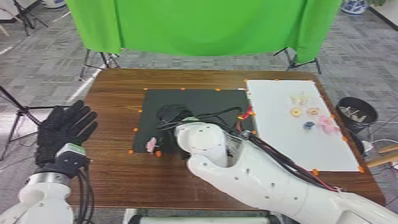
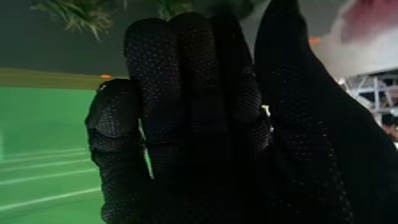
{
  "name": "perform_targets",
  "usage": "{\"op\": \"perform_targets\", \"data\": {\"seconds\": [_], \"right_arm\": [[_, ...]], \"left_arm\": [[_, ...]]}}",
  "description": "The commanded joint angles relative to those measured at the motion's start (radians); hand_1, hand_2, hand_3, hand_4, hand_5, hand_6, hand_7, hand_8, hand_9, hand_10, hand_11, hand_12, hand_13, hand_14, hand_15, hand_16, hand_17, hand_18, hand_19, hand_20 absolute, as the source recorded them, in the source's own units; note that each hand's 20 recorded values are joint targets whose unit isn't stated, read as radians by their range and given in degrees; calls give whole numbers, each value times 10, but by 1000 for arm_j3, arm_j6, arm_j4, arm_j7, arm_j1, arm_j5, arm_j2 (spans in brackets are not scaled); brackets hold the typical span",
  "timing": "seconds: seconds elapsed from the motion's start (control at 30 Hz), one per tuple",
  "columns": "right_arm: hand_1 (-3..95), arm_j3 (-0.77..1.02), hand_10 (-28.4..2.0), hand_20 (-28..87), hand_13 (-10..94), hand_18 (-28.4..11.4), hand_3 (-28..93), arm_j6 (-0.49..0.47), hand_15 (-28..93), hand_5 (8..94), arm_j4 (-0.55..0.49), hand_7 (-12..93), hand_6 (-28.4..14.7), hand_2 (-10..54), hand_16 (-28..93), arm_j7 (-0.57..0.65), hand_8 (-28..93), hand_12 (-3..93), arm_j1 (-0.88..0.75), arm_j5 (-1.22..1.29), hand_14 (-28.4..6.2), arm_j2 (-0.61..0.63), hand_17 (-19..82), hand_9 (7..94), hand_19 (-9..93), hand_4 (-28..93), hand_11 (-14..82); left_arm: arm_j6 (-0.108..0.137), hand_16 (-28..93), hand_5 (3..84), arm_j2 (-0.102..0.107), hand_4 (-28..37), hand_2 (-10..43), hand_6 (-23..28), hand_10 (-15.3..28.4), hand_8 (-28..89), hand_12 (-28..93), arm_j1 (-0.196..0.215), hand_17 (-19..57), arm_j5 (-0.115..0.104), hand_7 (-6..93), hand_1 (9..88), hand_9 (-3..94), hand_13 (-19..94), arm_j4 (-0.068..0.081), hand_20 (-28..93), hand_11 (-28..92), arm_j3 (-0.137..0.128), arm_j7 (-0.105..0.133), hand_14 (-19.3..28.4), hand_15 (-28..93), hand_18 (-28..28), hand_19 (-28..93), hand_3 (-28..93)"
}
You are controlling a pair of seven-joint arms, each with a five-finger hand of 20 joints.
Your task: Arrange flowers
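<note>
Over the black mat (image 1: 206, 96), my right hand (image 1: 173, 114) hangs at the end of the right arm. In the right wrist view this hand (image 2: 191, 100) is open, its fingers straight and nothing held in them. Beyond the fingertips lie green leafy tufts (image 2: 78, 15), and a blurred pink shape (image 2: 369, 20) shows past the thumb. A pink flower (image 1: 151, 144) rests near the mat's corner on the left arm's side. More flowers lie on the white sheet (image 1: 284, 150): yellowish ones (image 1: 297, 112) and a pink one (image 1: 328, 124). My left hand (image 1: 67, 130) is open beside the table's left edge.
A dark bin (image 1: 357, 112) with things inside stands off the table's right edge. On the white sheet sits a small dark object (image 1: 308, 125). Orange markers dot the edges of mat and sheet. A green cloth (image 1: 200, 25) hangs behind the wooden table (image 1: 115, 100).
</note>
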Motion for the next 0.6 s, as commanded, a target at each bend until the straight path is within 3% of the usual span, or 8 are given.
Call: {"op": "perform_targets", "data": {"seconds": [0.03, 0.1, 0.17, 0.23, 0.33, 0.4, 0.6], "right_arm": [[430, 100, -150, 352, 703, -230, 734, 59, 525, 720, -149, 256, -35, -67, 272, -1, 45, 237, -69, 62, -122, 66, 373, 782, 872, -238, 269], [427, 148, -151, 351, 703, -230, 745, 19, 528, 718, -175, 258, -38, -27, 273, -73, 51, 234, -99, 117, -123, 71, 373, 780, 875, -229, 273], [426, 181, -151, 350, 702, -229, 750, -108, 530, 719, -200, 257, -40, -13, 274, -31, 52, 234, -111, 211, -124, 44, 373, 780, 876, -222, 274], [391, 195, -152, 361, 705, -233, 823, -161, 597, 693, -218, 245, -46, 28, 287, -33, 44, 236, -129, 231, -127, 34, 378, 775, 889, -161, 277], [366, 194, -159, 362, 707, -236, 845, -64, 613, 675, -269, 231, -47, 57, 287, -50, 29, 235, -163, 140, -130, 90, 380, 762, 894, -143, 279], [322, 246, -172, 349, 694, -236, 804, -33, 604, 645, -313, 193, -45, 82, 274, -28, -82, 214, -201, 138, -133, 134, 377, 724, 893, -172, 240], [312, 482, -188, 320, 665, -238, 778, 117, 574, 593, -441, 163, -57, 45, 248, 79, -112, 180, -398, 153, -147, 336, 360, 652, 862, -198, 176]], "left_arm": [[-1, -93, 475, -20, -283, 138, 108, 168, -86, 108, 18, -67, -6, 147, 292, 383, 273, -3, 67, 248, -13, -2, 170, 427, 158, 422, 700], [-2, -93, 475, -22, -283, 140, 108, 167, -86, 108, 23, -66, -6, 147, 291, 384, 273, -2, 67, 248, -19, -2, 170, 428, 158, 422, 699], [-3, -93, 475, -21, -283, 143, 108, 167, -86, 109, 26, -67, -12, 147, 289, 384, 273, -3, 68, 249, -22, 5, 170, 428, 158, 422, 700], [-6, -93, 475, -24, -283, 144, 108, 168, -86, 109, 21, -67, -10, 147, 287, 384, 274, -2, 68, 250, -18, 5, 170, 429, 158, 422, 700], [-23, -92, 475, -30, -283, 146, 108, 168, -86, 109, 0, -67, -1, 147, 285, 385, 274, 5, 70, 251, -1, -6, 170, 431, 159, 425, 701], [-28, -92, 475, -36, -283, 147, 108, 168, -86, 109, 1, -67, 0, 147, 283, 385, 274, 7, 71, 251, 1, -7, 170, 432, 159, 425, 701], [-32, -93, 474, -44, -283, 147, 108, 167, -86, 109, 36, -67, 4, 148, 282, 384, 274, -3, 71, 250, -23, -8, 170, 432, 160, 424, 702]]}}
